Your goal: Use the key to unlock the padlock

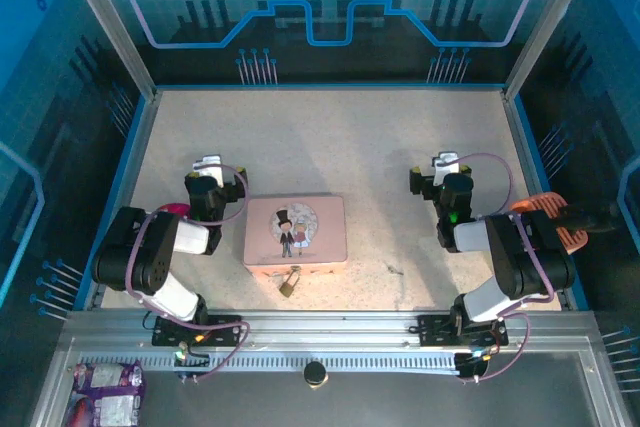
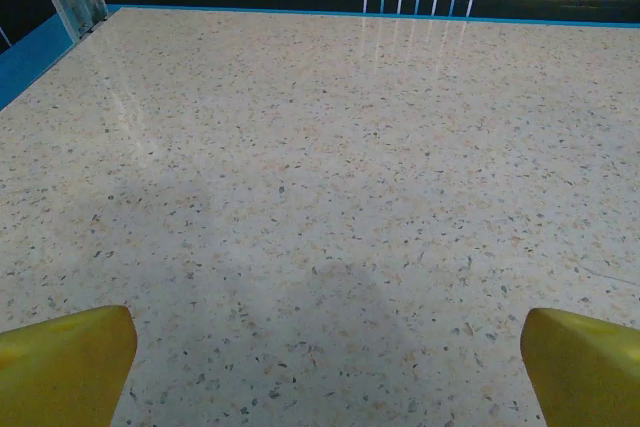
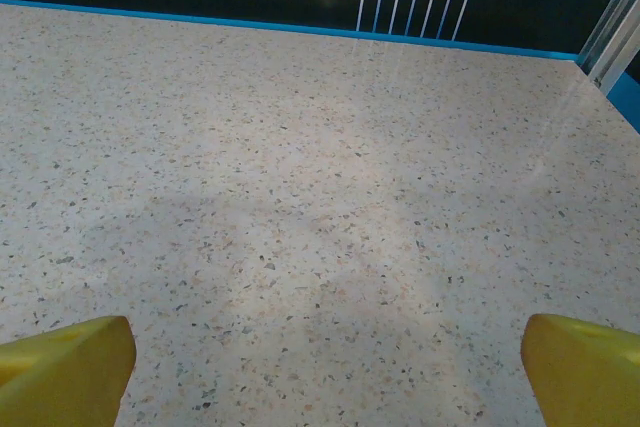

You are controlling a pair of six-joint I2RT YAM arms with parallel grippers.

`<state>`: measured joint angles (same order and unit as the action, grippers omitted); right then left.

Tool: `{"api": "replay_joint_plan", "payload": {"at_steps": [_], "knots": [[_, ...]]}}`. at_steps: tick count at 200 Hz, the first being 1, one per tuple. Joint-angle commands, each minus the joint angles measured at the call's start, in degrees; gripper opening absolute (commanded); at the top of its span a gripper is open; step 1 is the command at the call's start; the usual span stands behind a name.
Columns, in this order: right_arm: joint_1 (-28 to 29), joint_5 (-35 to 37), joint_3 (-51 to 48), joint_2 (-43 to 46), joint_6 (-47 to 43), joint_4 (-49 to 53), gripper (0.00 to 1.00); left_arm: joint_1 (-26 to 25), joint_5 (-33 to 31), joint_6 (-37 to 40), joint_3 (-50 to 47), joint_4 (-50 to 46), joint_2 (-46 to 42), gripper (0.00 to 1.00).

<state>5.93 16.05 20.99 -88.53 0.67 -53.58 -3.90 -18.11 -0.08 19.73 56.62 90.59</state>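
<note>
The small brass padlock (image 1: 290, 282) lies on the table just in front of the pink tin (image 1: 296, 232), its shackle pointing toward the tin. A thin dark key (image 1: 393, 269) lies on the table right of the tin. My left gripper (image 1: 208, 162) hangs left of the tin's far corner, open and empty. My right gripper (image 1: 445, 161) is open and empty too, to the right of the tin and beyond the key. In the left wrist view my gripper (image 2: 325, 372) shows yellow fingertips (image 2: 70, 362) wide apart over bare table. The right gripper (image 3: 325, 372) looks the same.
An orange tool (image 1: 552, 217) rests at the table's right edge behind the right arm. A pink object (image 1: 172, 210) peeks out by the left arm. Snack bags (image 1: 105, 389) lie below the rail. Blue-edged walls (image 1: 140, 137) bound the speckled table.
</note>
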Motion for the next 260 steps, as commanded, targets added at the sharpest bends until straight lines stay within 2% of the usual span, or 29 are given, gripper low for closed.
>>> {"api": "replay_joint_plan", "payload": {"at_steps": [1, 242, 260], "knots": [[0.19, 0.91, 0.45, -0.15, 0.3, -0.94, 1.0, 0.56, 0.53, -0.43, 0.84, -0.1, -1.08, 0.99], [0.2, 0.83, 0.53, -0.15, 0.35, -0.9, 1.0, 0.52, 0.53, -0.37, 0.76, 0.22, -1.11, 0.99], [1.12, 0.06, -0.4, -0.06, -1.3, -2.65, 0.99, 0.24, 1.61, 0.32, 0.46, -1.84, -4.31, 0.99]]}}
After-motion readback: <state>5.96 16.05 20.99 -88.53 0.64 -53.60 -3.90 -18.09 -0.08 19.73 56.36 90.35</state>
